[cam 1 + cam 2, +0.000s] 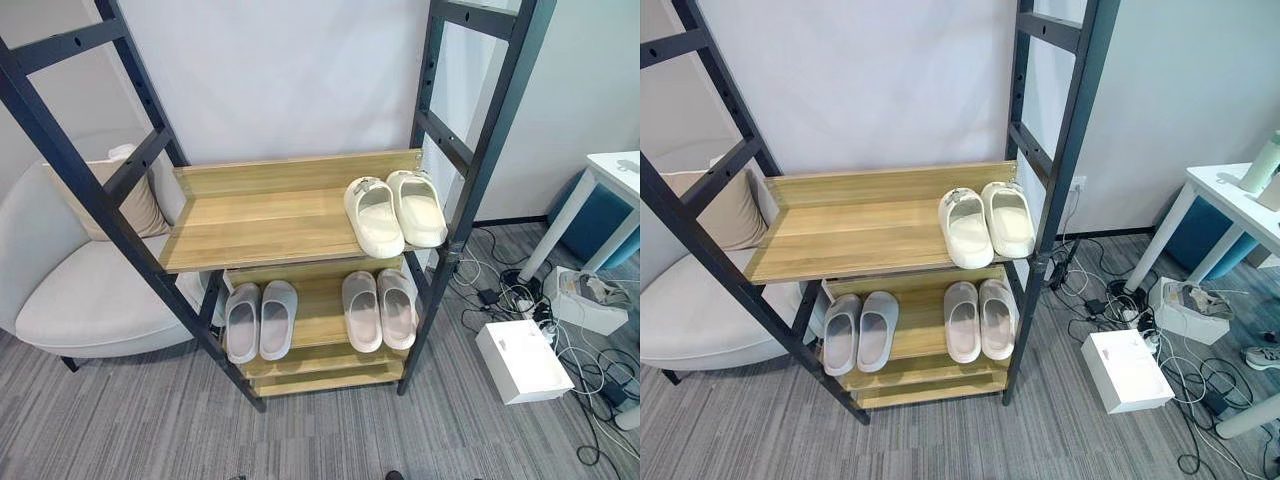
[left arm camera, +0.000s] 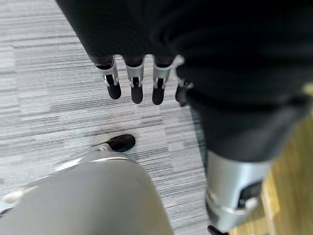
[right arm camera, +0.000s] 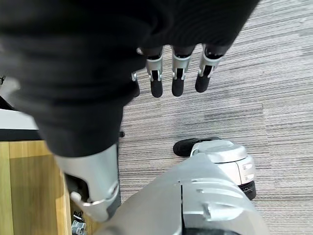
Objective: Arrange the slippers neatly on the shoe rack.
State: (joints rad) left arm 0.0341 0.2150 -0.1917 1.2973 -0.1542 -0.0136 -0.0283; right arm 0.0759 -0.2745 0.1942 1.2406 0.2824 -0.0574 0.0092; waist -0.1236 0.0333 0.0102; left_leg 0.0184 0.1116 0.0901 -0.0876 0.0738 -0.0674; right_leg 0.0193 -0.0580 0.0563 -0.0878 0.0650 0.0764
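Shoe rack (image 1: 270, 225): black metal frame, pale wood-grain shelves with a raised back lip
Cream slippers (image 1: 395, 211): moulded foam pair, thick soles, side by side at the right end of the upper shelf, toes toward the back lip
Grey slippers (image 1: 259, 319): smooth matt pair at the left end of the lower shelf
Pinkish-grey slippers (image 1: 380, 309): pair at the right end of the lower shelf, well apart from the grey pair
Left hand (image 2: 134, 81): fingers straight and relaxed, empty, hanging over the grey striped carpet (image 2: 49, 98)
Right hand (image 3: 178, 73): fingers straight, released, empty, over the carpet
Eye views: rounded white armchair (image 1: 80, 290) with beige cushion left of the rack; flat white box (image 1: 1126, 370) on the carpet to the right
Right eye view: white table (image 1: 1230, 195) at the right
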